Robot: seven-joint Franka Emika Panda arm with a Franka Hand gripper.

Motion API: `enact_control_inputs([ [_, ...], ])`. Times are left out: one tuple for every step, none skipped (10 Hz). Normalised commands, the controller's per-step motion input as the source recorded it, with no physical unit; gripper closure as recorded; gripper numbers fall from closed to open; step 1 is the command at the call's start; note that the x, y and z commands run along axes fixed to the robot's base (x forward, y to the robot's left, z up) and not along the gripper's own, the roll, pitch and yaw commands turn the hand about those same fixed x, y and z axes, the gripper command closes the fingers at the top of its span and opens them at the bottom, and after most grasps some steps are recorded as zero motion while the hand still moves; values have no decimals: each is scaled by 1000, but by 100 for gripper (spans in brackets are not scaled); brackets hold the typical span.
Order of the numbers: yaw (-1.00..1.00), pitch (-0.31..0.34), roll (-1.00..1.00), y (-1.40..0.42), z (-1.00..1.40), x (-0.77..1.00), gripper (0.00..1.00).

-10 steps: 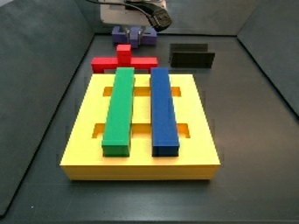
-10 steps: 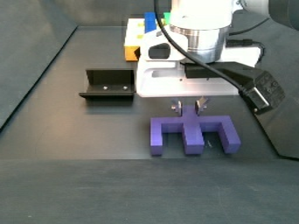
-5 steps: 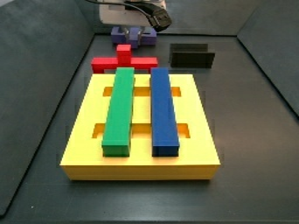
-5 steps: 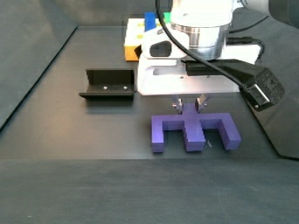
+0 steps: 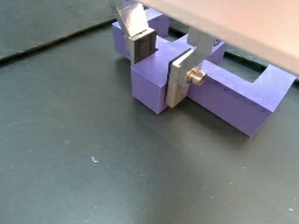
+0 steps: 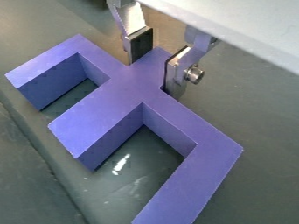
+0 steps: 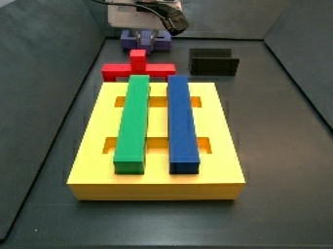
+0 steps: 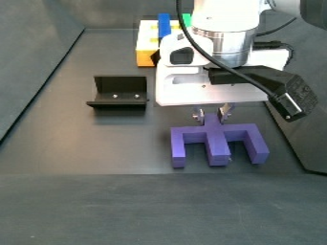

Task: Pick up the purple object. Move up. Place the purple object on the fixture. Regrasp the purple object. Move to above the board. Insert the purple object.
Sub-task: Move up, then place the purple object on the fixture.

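Wrist views: gripper [image 5: 160, 59] down over the purple object [image 5: 222, 83], silver fingers [image 6: 183, 68] straddling its central stub with the pads pressed against it; clamped, piece held. Piece flat on the dark floor, notches open toward the camera.

Side views: purple object [image 8: 219, 144] on the floor just beside the right wall, gripper [image 8: 212, 117] directly above its stub; fixture [image 8: 118, 91] well apart, board [image 7: 159, 131] farther off with its green bar [image 7: 132, 121] and blue bar [image 7: 182, 121] seated, red cross [image 7: 136, 68] between board and piece.

Pickup step in hand: best to keep the stub centred between the pads, stay closed, then lift straight up.

Pad contact depth hidden below the stub; from the board end, purple object [image 7: 147, 40] mostly masked by the gripper, possibly still touching the floor.
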Motion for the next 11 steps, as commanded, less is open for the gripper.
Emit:
enact_control_inputs([
  [0,0,0,0,833,0,100],
  [-34,6,10,45,804,20,100],
  [-35,33,41,41,528,-6,100],
  [-27,28,67,22,329,-1,100],
  [0,0,37,0,0,0,100],
  [0,0,269,-269,0,417,100],
  [0,0,149,-494,191,1000,100],
  [0,0,49,-566,374,1000,100],
  [0,0,46,-569,383,1000,100],
  [0,0,66,-557,351,1000,100],
  [0,26,0,-549,291,1000,100],
])
